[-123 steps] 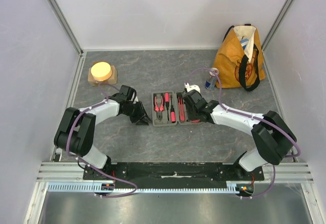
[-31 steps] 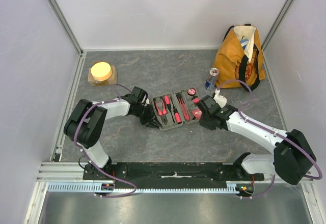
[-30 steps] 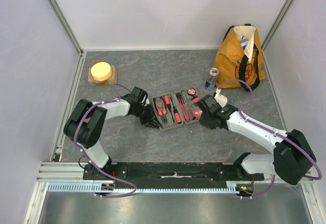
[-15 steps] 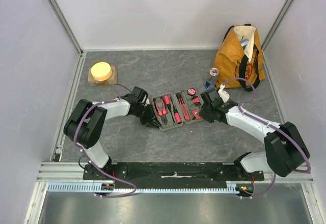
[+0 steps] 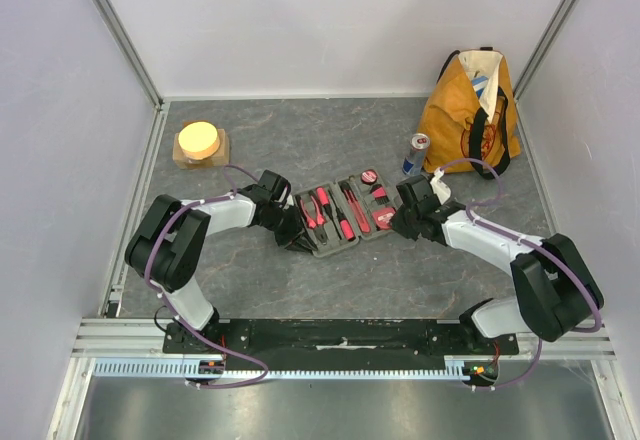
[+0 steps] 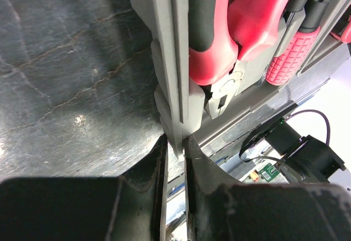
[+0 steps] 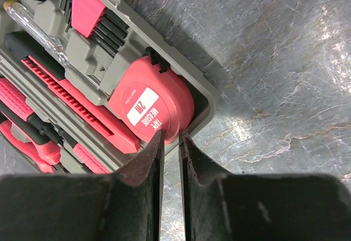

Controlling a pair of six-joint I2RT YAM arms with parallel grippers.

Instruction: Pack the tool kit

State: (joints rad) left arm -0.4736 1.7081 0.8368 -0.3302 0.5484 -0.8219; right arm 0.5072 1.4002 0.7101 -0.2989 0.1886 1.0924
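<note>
The tool kit (image 5: pixel 340 215) lies open in the middle of the table, a flat grey case with red-and-black tools in its slots. My left gripper (image 5: pixel 293 232) is at its left end. In the left wrist view the gripper (image 6: pixel 175 142) is shut on the case's grey rim (image 6: pixel 170 60), beside the red pliers (image 6: pixel 219 44). My right gripper (image 5: pixel 398 222) is at the case's right end. In the right wrist view the gripper (image 7: pixel 171 137) has narrow jaws pinching the rim (image 7: pixel 205 96) right at the round red tape measure (image 7: pixel 151 107).
An orange tote bag (image 5: pixel 470 110) stands at the back right with a drink can (image 5: pixel 415 153) in front of it. A wooden block with a yellow disc (image 5: pixel 201 143) sits at the back left. Walls close in both sides and the back.
My right gripper's jaws have narrowed. The case has shifted slightly to the left. The left gripper has closed on the case's rim.
</note>
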